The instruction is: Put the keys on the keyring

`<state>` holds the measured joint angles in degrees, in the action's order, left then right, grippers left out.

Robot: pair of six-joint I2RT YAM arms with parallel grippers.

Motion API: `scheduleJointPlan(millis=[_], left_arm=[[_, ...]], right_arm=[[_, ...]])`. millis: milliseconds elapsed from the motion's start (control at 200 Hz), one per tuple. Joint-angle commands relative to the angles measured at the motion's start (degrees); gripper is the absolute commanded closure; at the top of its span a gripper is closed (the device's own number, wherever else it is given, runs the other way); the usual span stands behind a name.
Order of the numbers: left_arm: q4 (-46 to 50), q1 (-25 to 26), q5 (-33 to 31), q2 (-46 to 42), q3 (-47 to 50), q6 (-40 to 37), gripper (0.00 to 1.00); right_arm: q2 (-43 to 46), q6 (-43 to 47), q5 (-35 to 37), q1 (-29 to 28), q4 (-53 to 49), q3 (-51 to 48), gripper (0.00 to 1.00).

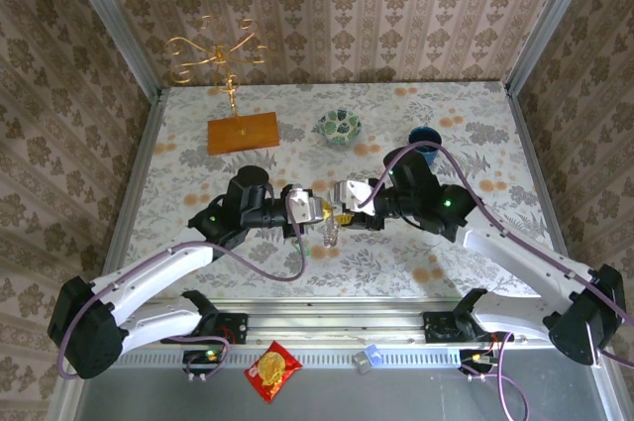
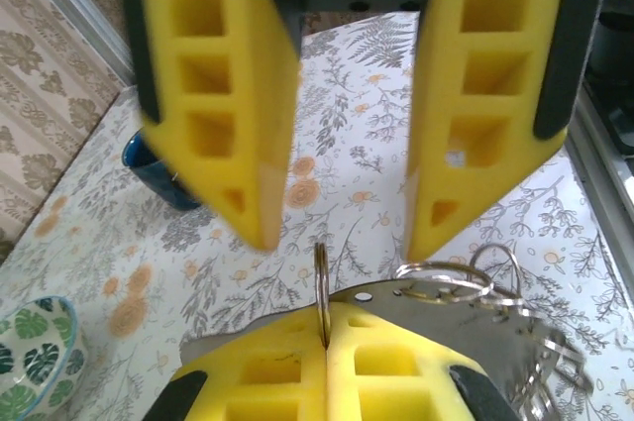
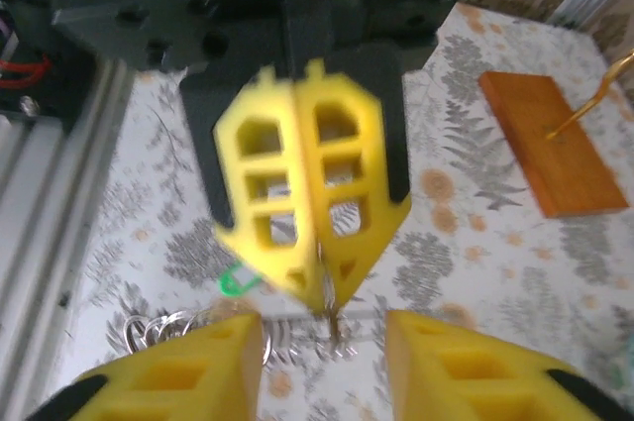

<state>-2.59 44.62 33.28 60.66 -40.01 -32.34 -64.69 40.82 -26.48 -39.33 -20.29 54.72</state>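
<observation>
Keyring (image 2: pixel 320 280) upright in left claw (image 2: pixel 327 327)

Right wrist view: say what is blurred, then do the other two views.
Right wrist view: left gripper motion-smeared, wooden base crisper. Left wrist view: right gripper soft, the keyring pinched below sharper. Top external view: evenly lit, sharp.

My left arm (image 1: pixel 149 277) and my right arm (image 1: pixel 515 248) bend inward and meet above the middle of the tabletop (image 1: pixel 297 158). My left hand (image 2: pixel 327 327) has its fingers pressed together. My right hand (image 2: pixel 337 233) faces it, fingers apart, tips just beside it.
</observation>
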Motion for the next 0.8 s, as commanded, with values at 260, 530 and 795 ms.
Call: scheduleJointPlan(millis=[260, 530, 795], left_arm=[[11.06, 3.71, -8.16, -0.28, -6.77, -8.17, 1.00], [12.96, 5.29, -11.02, 0.33, -8.41, -9.72, 1.00], [12.82, 5.61, -11.21, 0.60, -8.75, -9.59, 1.00]], right_arm=[[4.04, 4.10, 6.94, -0.57, 0.44, -1.83, 0.67], [2.65, 2.97, 3.04, -1.57, 3.32, -2.07, 0.69], [0.80, 1.92, 1.63, -2.88, 5.40, -2.18, 0.71]])
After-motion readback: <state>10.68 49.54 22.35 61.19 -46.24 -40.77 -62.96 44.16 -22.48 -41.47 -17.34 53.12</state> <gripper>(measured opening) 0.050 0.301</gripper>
